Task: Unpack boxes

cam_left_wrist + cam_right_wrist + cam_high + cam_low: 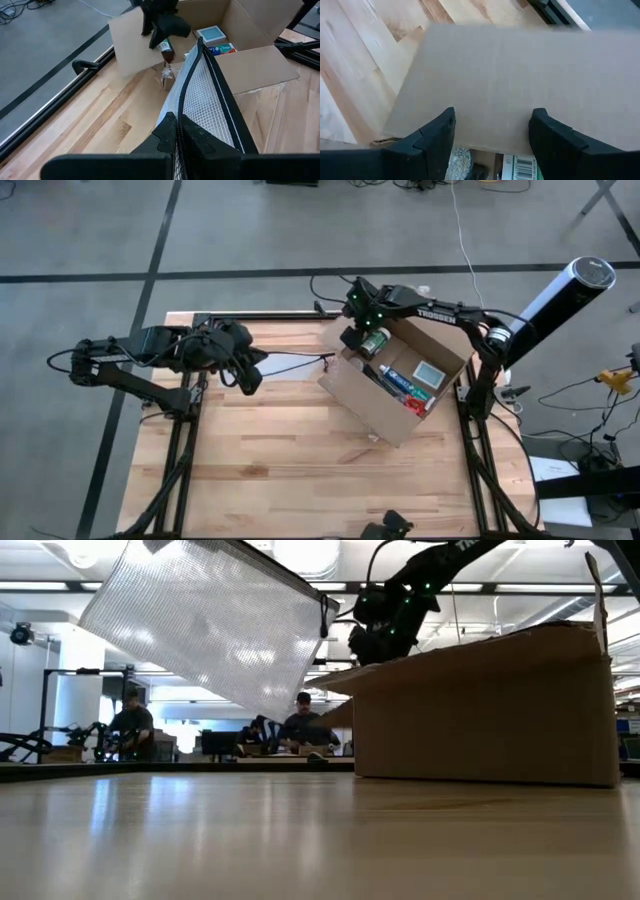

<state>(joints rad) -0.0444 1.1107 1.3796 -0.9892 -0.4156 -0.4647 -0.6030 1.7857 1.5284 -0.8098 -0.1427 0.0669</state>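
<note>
Left claw (177, 131) clenched on mesh pouch (207, 107), lifted off tabletop (270, 450). Right claw (490, 131) released, fingers spread, hovering over open box (400, 380) flap.

Bright, even overhead light; soft shadows only. Low view: ceiling strip lights glare at top, sheen on table (300, 840) at bottom, fgd blurred, box (490, 710) side dim. Right wrist view: fingers (427, 142) soft, bottom edge.

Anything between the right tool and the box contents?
Yes, a box flap. The right tool, fingers open, hangs over the open box at its far corner, above a small bottle. The left tool holds the mesh pouch off to the side.
</note>
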